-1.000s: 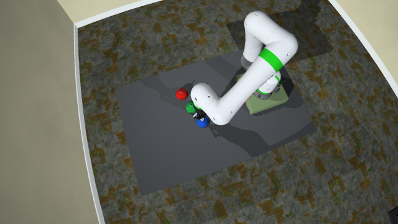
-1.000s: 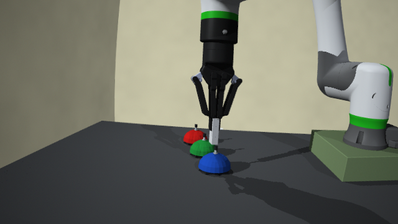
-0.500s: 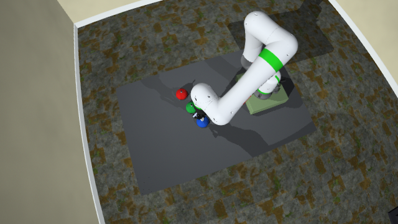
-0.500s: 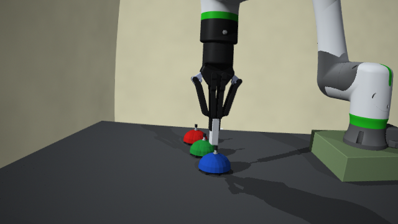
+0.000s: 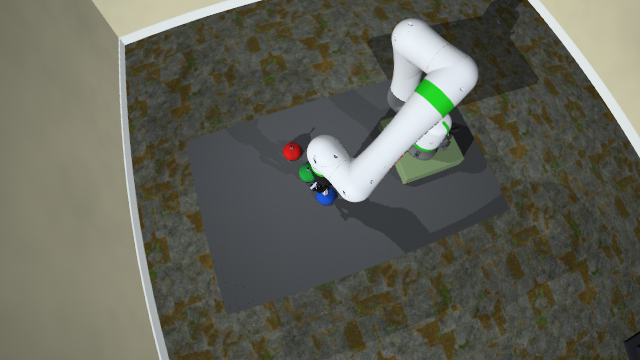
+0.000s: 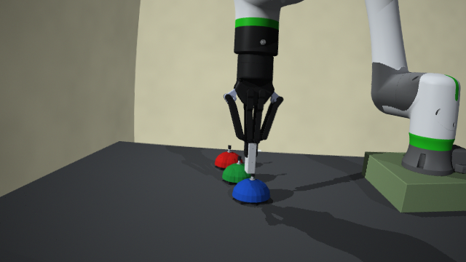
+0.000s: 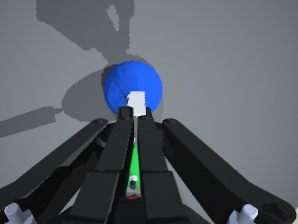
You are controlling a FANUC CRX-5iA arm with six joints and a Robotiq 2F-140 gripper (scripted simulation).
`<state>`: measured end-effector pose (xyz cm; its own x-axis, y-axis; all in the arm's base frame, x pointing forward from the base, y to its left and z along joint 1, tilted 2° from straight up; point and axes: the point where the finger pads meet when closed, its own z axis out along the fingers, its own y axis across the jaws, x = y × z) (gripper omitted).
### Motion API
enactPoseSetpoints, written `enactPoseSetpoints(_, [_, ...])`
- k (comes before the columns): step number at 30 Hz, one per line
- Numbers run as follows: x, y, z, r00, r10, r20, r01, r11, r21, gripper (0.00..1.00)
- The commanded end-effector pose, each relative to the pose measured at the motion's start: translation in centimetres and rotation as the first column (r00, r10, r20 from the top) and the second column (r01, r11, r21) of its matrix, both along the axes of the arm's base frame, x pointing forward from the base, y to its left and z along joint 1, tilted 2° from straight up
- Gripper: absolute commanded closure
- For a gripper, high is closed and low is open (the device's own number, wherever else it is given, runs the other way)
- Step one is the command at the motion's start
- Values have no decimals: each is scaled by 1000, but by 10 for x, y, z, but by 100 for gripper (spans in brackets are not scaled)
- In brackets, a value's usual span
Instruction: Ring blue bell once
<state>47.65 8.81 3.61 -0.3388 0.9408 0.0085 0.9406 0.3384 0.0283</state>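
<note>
Gripper [image 6: 250, 172] pointing straight down over the blue bell [image 6: 251, 191], jaws pressed together with nothing between them. In the exterior view the pale fingertips [image 6: 250, 164] reach the small button on top of the blue dome; whether the tips are actually touching it or just above cannot be told at this size. Wrist view confirms alignment: the joined tips sit over the near part of the blue bell [image 7: 133, 87], with the dome showing beyond and to both sides of them.

Bells: three in a short row on the dark grey worktop [image 5: 280, 260]. From above, the red bell [image 5: 292, 150] lies nearest the far-left corner of the worktop, the green bell [image 5: 305, 173] is in the middle, and the blue bell [image 5: 326, 197] is nearest the centre of the worktop. The three are about evenly spaced, and in the exterior view the green bell [image 6: 235, 173] is partly overlapped by the blue one in front of it. The red bell [image 6: 226, 159] shows its small button post standing up.

Arm: white with green bands, mounted on a green base block [image 6: 382, 182] near the right edge of the worktop. Forearm [image 5: 390, 145] reaches across from the base toward the bells, wrist [image 6: 256, 40] vertical above the gripper.

Surroundings: mottled floor [image 5: 350, 310] around the worktop, cream wall [image 6: 182, 73] behind. Shadows of the arm fall across the worktop toward its near-right side.
</note>
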Motion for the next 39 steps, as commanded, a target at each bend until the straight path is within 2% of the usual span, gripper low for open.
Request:
enactPoseSetpoints(1, [0,0,0,1000,0,0,0,1000,0,100])
enactPoseSetpoints(39, [0,0,-3,1000,0,0,0,1000,0,100])
